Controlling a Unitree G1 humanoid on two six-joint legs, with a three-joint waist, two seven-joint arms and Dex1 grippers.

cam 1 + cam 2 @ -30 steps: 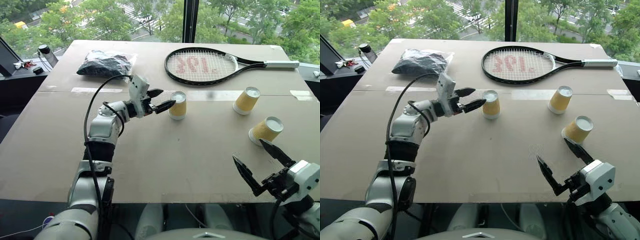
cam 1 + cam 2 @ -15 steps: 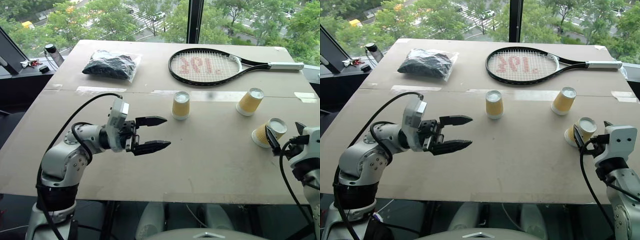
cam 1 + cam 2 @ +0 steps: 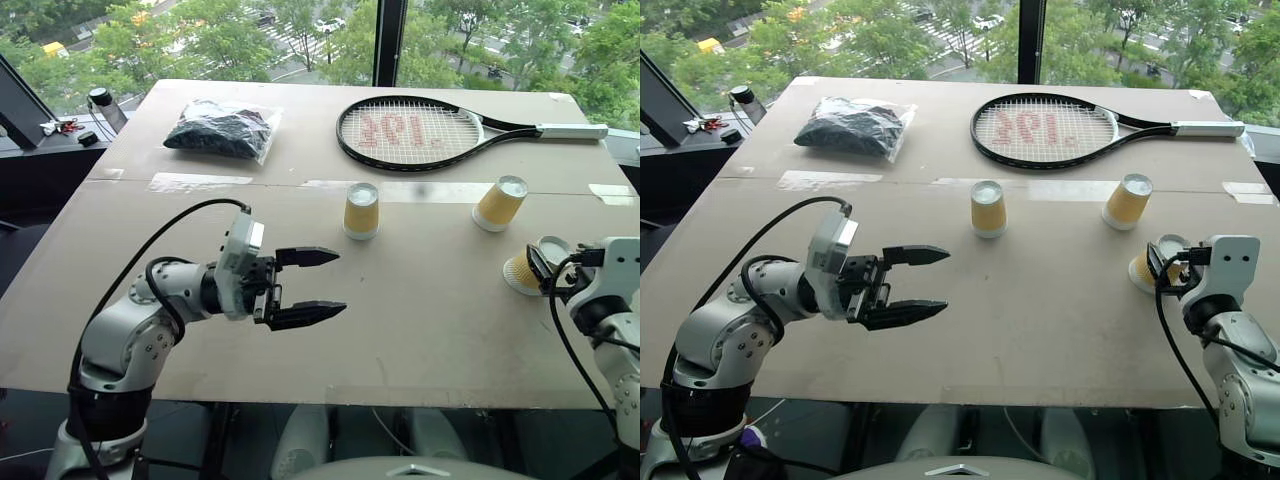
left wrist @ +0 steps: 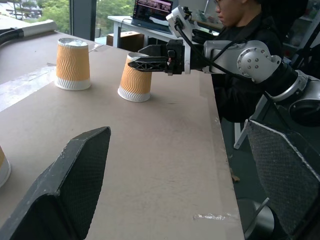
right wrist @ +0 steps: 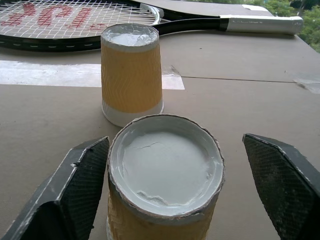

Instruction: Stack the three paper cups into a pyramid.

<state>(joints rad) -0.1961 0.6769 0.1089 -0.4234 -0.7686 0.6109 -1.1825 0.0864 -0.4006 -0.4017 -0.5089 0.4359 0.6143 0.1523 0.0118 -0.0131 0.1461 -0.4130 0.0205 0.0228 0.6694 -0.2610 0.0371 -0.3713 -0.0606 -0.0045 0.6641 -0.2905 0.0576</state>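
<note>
The right hand (image 5: pixel 165 200) straddles the nearest paper cup (image 5: pixel 165 175), fingers not touching; the left hand (image 3: pixel 320 285) is released. A tennis racket (image 3: pixel 420 130) and a bag (image 3: pixel 222 130) lie behind on the bench (image 3: pixel 400 330).

Left tool (image 3: pixel 318 283) level over the table, jaws wide; right tool (image 5: pixel 165 195) forward (jaws apart)

3 cups (image 3: pixel 361 211) with yellow-orange wavy ribbing, white bases; black-framed racket (image 3: pixel 420 131), red-marked white strings.

Racket (image 3: pixel 420 132) and bagged dark bundle (image 3: pixel 220 130) on table (image 3: pixel 400 330).
</note>
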